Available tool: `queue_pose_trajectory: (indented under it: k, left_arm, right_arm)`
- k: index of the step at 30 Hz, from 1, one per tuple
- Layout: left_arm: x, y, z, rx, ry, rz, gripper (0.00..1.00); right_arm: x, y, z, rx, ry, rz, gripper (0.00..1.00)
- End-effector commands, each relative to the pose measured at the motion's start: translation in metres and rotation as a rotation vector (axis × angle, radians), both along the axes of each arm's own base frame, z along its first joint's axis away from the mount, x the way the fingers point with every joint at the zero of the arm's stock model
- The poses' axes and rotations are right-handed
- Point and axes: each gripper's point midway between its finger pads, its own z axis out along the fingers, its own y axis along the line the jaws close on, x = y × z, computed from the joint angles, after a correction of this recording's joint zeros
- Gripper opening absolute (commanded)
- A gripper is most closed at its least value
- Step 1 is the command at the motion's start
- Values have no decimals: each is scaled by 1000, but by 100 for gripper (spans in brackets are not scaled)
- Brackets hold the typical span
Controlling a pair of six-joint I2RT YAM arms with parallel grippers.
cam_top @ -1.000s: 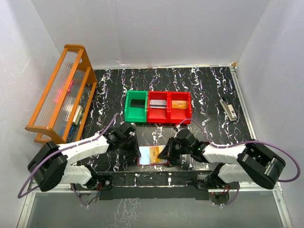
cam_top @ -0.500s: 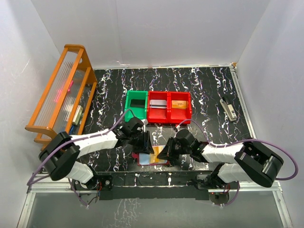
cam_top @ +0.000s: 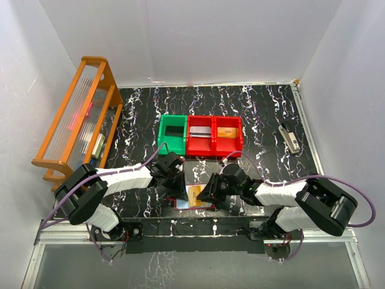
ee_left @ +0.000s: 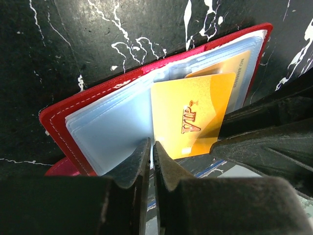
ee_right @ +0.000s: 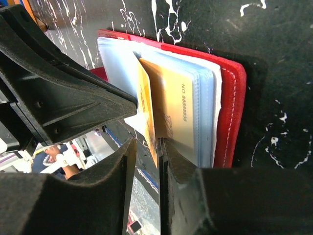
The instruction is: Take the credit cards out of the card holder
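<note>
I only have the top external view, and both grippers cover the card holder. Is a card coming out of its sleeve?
Observer: Looks like it. In the left wrist view, a gold VIP card lies on top of the clear sleeves of the open card holder rather than inside one.
Operator: Does the right gripper have that card?
Observer: In the right wrist view, the card's edge stands between the jaws of the right gripper, which are slightly apart, so it does not look clamped.
</note>
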Motion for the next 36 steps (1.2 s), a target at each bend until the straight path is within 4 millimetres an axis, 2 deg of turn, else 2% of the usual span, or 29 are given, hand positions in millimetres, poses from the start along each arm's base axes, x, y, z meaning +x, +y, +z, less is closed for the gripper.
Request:
queue_pose_trajectory:
  k: [1,4,5,7,13,16,19,29,36]
  left_arm:
    - [-16,30,-19,124,41,-5,6]
    - [-14,29,-17,120,32,-6,6]
    - [-14,29,-17,121,30,-7,6]
    - [-13,29,-16,124,27,-9,6]
    - [-15,33,-17,132,25,-8,6]
    - [-15,31,-17,117,20,5,6]
    - [-14,30,-16,113,18,4,5]
    - [-11,33,-12,121,-7,10,5]
    - [-11,32,-10,108,-10,26,5]
  right_arm:
    - [15,16,22,71,-69,8,24]
    - [15,16,15,54,-64,15,25]
    - [21,24,24,76,-83,21,25]
    - [24,27,26,82,-94,23,23]
    - [26,33,26,104,-108,43,17]
    - [26,34,23,99,-103,52,10]
    - [26,32,21,89,-109,40,0]
    - [33,18,32,16,-189,17,0]
    - [39,-1,52,-21,-297,-37,0]
